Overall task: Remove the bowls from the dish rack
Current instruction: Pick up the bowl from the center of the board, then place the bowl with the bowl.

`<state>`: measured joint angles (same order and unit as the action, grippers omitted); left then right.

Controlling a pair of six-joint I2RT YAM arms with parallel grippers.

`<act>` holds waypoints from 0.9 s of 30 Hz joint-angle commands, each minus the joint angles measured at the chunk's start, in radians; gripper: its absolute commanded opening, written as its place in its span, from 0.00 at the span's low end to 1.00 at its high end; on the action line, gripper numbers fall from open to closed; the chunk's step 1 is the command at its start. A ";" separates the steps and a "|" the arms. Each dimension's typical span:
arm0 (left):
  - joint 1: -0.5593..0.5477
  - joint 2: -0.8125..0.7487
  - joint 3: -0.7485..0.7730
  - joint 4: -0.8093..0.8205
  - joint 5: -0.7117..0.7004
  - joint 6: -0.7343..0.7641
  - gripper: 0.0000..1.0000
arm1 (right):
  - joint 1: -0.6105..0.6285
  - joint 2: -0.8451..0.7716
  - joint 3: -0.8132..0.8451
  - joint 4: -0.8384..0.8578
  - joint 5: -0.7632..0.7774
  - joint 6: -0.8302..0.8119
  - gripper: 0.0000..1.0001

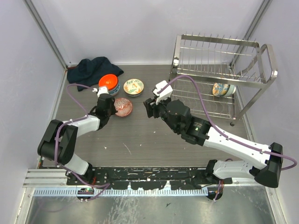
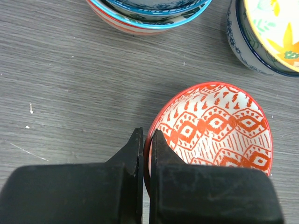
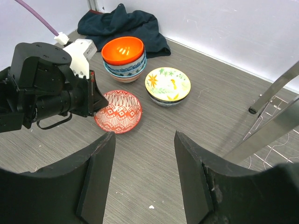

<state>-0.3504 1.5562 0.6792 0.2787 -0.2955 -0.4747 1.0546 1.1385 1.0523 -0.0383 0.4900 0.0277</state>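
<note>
My left gripper (image 1: 113, 107) (image 2: 146, 136) is shut on the near rim of a red-and-white patterned bowl (image 1: 124, 107) (image 2: 219, 126) (image 3: 119, 111), which is at table level. A stack of bowls topped by a bright orange bowl (image 1: 109, 82) (image 3: 123, 50) stands just behind it, with a yellow floral bowl (image 1: 133, 86) (image 3: 167, 84) (image 2: 273, 32) to its right. One floral bowl (image 1: 223, 89) lies on the lower tier of the silver dish rack (image 1: 254, 84) at the back right. My right gripper (image 1: 150, 108) (image 3: 145, 140) is open and empty, above the table between the bowls and the rack.
A dark blue cloth (image 1: 92, 69) (image 3: 122, 22) lies crumpled in the back left corner behind the bowl stack. The rack's legs (image 3: 271, 91) stand to the right of my right gripper. White walls close in the table on three sides.
</note>
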 commanded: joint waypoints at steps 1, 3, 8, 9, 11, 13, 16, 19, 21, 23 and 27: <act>0.004 -0.087 -0.012 -0.018 0.021 -0.006 0.00 | 0.007 -0.019 0.005 0.048 0.027 -0.011 0.59; 0.004 -0.137 -0.021 -0.036 0.035 -0.012 0.00 | 0.005 -0.021 0.003 0.050 0.031 -0.014 0.59; 0.003 -0.295 -0.021 -0.095 0.066 -0.024 0.00 | 0.006 -0.026 -0.004 0.057 0.044 -0.019 0.59; 0.004 -0.328 -0.011 -0.109 0.072 -0.027 0.00 | 0.005 -0.028 -0.004 0.056 0.047 -0.018 0.59; 0.004 -0.361 0.020 -0.130 0.081 -0.037 0.00 | 0.005 -0.037 -0.006 0.057 0.057 -0.020 0.59; 0.003 -0.361 0.081 -0.152 0.073 -0.046 0.00 | 0.005 -0.050 -0.012 0.057 0.067 -0.020 0.59; 0.001 -0.298 0.199 -0.185 0.051 -0.055 0.00 | 0.005 -0.076 -0.019 0.057 0.075 -0.020 0.59; 0.002 -0.176 0.312 -0.189 0.033 -0.066 0.00 | 0.005 -0.109 -0.029 0.054 0.085 -0.021 0.59; 0.001 -0.095 0.397 -0.190 0.032 -0.068 0.00 | 0.005 -0.130 -0.037 0.051 0.090 -0.023 0.59; -0.003 -0.013 0.480 -0.198 0.032 -0.070 0.00 | 0.005 -0.150 -0.043 0.046 0.104 -0.026 0.59; -0.017 0.140 0.652 -0.225 0.013 -0.054 0.00 | 0.005 -0.190 -0.056 0.030 0.135 -0.040 0.59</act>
<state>-0.3542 1.5997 1.1851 0.0467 -0.2584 -0.5262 1.0546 0.9920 1.0016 -0.0338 0.5751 0.0086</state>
